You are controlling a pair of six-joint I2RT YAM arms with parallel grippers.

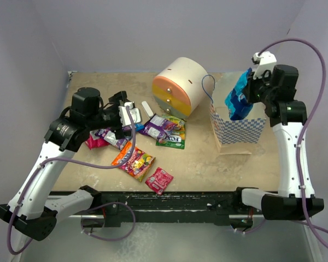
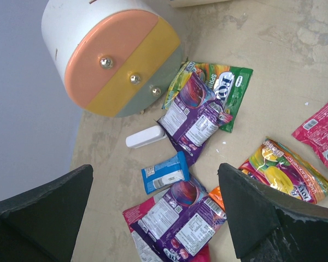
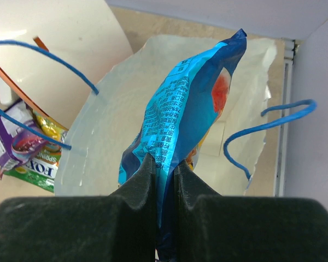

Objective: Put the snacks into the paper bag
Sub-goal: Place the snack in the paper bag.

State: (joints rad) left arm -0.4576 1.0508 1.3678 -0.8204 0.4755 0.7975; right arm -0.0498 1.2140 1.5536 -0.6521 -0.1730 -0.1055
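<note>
Table (image 1: 246,164): seven-plus loose snacks (image 1: 132,160), one paper bag (image 1: 238,134); left fingers (image 2: 44,218) apart, right fingers (image 3: 136,191) clamp blue packet (image 3: 186,109).

Both arms (image 1: 291,155) are white with black joints, thin purple cables (image 1: 293,39) and chunky black fingers (image 2: 41,218).

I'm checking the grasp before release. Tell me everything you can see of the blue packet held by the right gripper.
The blue packet is glossy, crinkly foil with fine white print down one face and a red-orange patch near its far end. It looks sealed and slightly puffed. The right gripper is shut on its near end, holding it above the open mouth of the paper bag. Whether it touches the bag cannot be told.
</note>
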